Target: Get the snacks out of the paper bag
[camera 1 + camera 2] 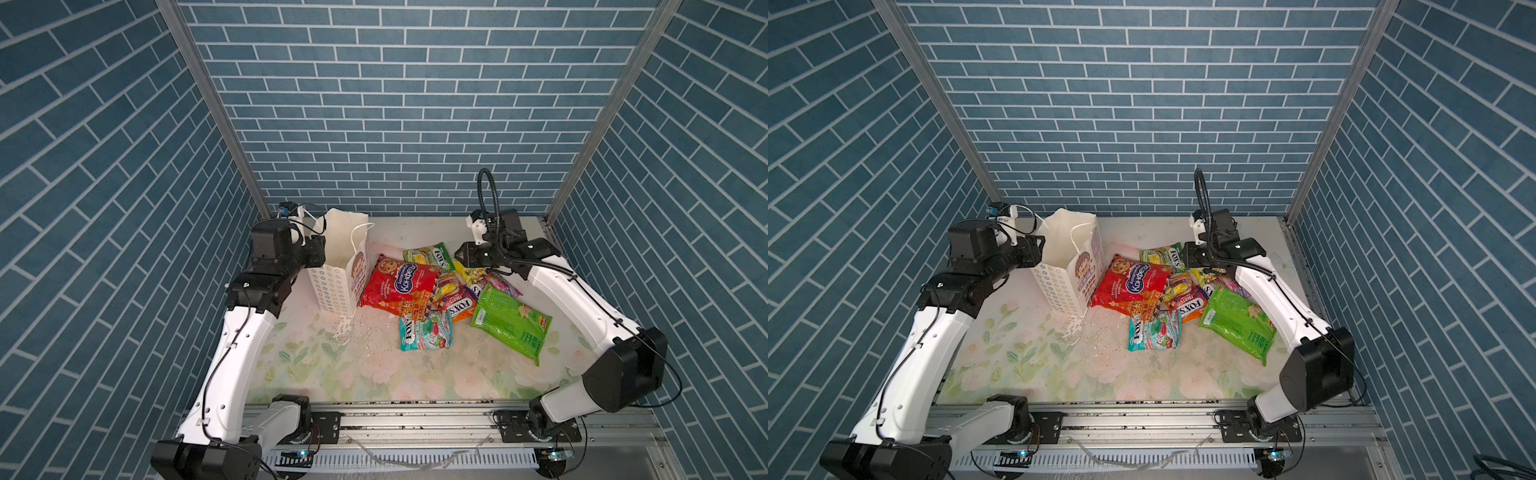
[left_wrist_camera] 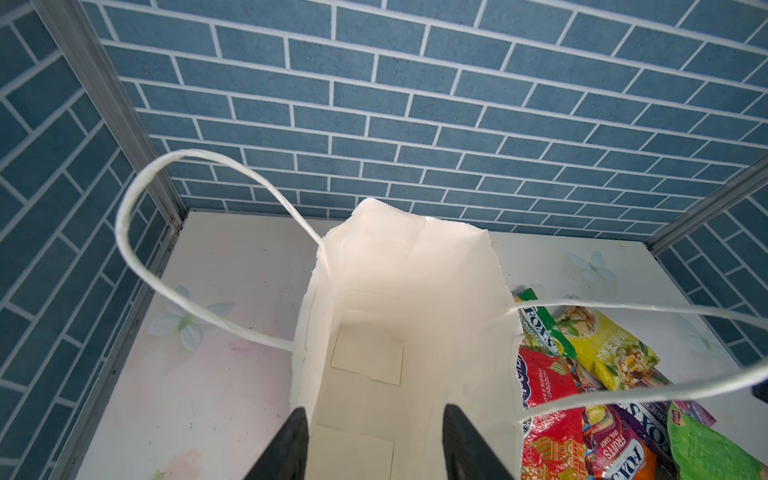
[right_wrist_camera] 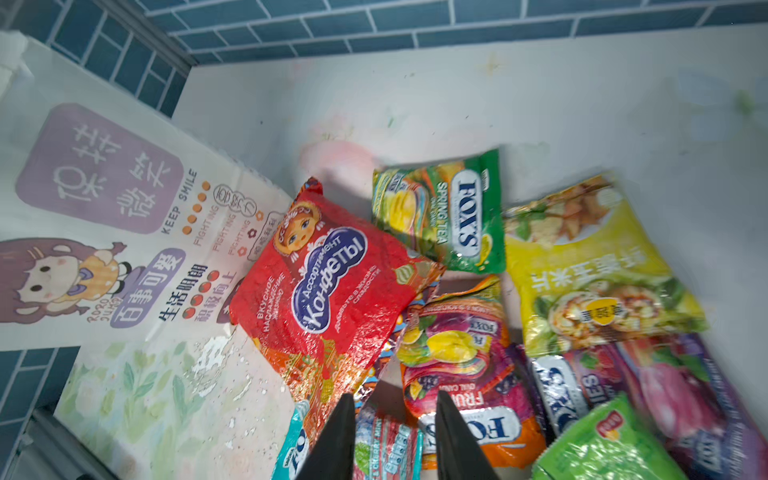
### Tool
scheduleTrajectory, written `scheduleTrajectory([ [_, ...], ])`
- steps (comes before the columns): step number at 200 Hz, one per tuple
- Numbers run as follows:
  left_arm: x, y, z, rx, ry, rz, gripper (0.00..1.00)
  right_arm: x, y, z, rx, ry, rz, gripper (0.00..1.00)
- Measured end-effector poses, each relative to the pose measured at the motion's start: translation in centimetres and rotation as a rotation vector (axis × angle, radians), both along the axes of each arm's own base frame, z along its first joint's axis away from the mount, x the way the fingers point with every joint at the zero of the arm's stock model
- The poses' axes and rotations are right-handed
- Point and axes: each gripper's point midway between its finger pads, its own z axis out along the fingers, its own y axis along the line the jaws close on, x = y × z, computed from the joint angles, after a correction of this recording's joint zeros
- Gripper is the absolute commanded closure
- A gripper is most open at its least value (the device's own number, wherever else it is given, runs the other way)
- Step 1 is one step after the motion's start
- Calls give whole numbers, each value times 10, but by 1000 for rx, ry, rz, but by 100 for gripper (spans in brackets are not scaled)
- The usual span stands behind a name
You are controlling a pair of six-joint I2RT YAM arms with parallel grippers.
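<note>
The white paper bag (image 1: 338, 270) stands upright at the back left, and in the left wrist view its inside (image 2: 399, 316) shows only bare paper. My left gripper (image 2: 376, 440) hangs open over the bag's mouth, at its left rim, with nothing between the fingers. The snacks lie in a pile on the table to the right of the bag: red (image 1: 399, 286), green FOX'S (image 1: 430, 257), yellow (image 1: 467, 272), orange (image 1: 453, 301), purple (image 1: 503, 286), teal (image 1: 426, 334) and bright green (image 1: 513, 326). My right gripper (image 3: 397, 436) is open above the pile's back edge and holds nothing.
The bag's two cord handles (image 2: 137, 249) loop out to either side of its mouth. Blue brick walls (image 1: 374, 124) close in the table on three sides. A metal rail (image 1: 415, 419) runs along the front edge. The flowered tabletop (image 1: 332, 365) has flaked patches near the bag.
</note>
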Motion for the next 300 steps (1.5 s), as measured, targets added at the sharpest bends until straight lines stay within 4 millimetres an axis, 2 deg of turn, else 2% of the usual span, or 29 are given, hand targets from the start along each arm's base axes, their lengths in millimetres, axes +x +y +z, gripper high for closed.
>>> scheduleTrajectory([
  [39, -17, 16, 17, 22, -82, 77, 46, 11, -81, 39, -11, -198, -278, 62],
  [71, -41, 39, 28, 42, -136, 196, 41, 6, -146, 42, -56, -264, -501, 60],
  [87, -48, 51, 22, 55, -130, 258, 39, 5, -169, 38, -85, -268, -574, 60],
  [105, -50, 57, -2, 71, -79, 296, 37, 4, -188, 33, -104, -263, -630, 60],
  [114, -48, 59, -19, 81, -40, 307, 23, 5, -194, 30, -108, -259, -646, 60],
  [120, -46, 60, -32, 90, -12, 313, 19, 5, -197, 29, -110, -257, -654, 60],
  [135, -39, 62, -69, 107, 51, 326, 15, 6, -203, 26, -113, -259, -673, 60],
  [173, -23, 67, -184, 228, 172, 317, 7, 6, -208, 13, -117, -247, -684, 60],
  [195, -22, 72, -229, 288, 182, 314, 5, 5, -212, 6, -122, -233, -690, 60],
  [211, -18, 73, -242, 315, 160, 311, 4, 5, -214, 5, -123, -232, -696, 60],
  [237, 2, 72, -235, 330, 56, 310, 4, 5, -218, -1, -124, -238, -708, 60],
  [261, 17, 70, -235, 345, -15, 305, 3, 2, -225, -22, -140, -215, -720, 60],
  [300, 32, 60, -262, 368, -22, 237, 0, -2, -238, -58, -209, -219, -730, 57],
])
